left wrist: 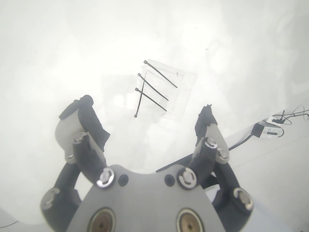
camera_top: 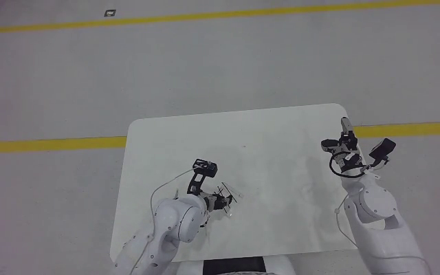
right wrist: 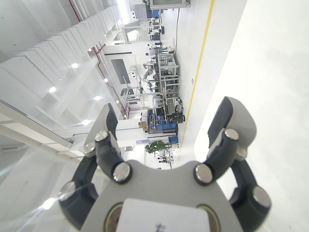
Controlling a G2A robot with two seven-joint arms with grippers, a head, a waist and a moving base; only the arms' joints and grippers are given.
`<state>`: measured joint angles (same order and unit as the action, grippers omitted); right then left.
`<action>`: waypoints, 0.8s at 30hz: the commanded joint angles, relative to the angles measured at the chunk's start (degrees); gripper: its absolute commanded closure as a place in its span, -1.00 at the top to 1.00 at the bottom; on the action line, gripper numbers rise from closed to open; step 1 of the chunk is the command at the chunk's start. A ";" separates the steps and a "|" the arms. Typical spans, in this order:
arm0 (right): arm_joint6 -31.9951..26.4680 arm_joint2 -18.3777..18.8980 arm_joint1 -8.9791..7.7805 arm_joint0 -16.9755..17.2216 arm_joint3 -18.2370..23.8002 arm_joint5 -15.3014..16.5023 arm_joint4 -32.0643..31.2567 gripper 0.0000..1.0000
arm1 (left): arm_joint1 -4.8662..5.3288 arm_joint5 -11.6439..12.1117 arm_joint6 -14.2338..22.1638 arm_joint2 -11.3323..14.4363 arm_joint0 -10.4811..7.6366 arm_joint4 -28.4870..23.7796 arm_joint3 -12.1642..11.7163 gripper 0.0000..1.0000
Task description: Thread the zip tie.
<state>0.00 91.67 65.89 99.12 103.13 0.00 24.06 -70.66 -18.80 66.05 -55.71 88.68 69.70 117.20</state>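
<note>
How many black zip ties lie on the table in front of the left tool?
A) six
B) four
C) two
B: three zip ties lie side by side, and a fourth tie lies across two of them.

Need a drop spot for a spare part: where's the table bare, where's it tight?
Bare: the table across its far half and middle, between the zip ties on their clear tray and the right gripper at the right edge. Tight: the near-left patch, where the left gripper sits close to the ties.
</note>
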 commanded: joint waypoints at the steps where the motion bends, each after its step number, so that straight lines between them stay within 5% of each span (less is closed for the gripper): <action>1: 0.00 0.00 0.00 0.00 0.00 0.00 0.00 1.00 | -0.08 0.62 -1.88 1.00 0.25 -0.88 -0.55 1.00; 9: 0.00 0.00 0.00 0.00 0.00 0.00 0.00 1.00 | -1.20 -0.69 -0.48 4.73 -2.67 -1.07 -2.35 1.00; 15: 0.00 0.00 0.00 0.00 0.00 0.00 0.00 1.00 | -3.80 -0.69 -0.12 1.57 -1.61 2.87 -4.19 1.00; 24: 0.00 0.00 0.00 0.00 0.00 0.00 0.00 1.00 | -3.96 -0.69 -0.19 1.45 -1.48 3.26 -4.04 1.00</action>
<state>0.00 91.67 65.89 99.12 103.13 0.00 24.06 -74.62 -19.48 65.86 -54.26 87.20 72.95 113.16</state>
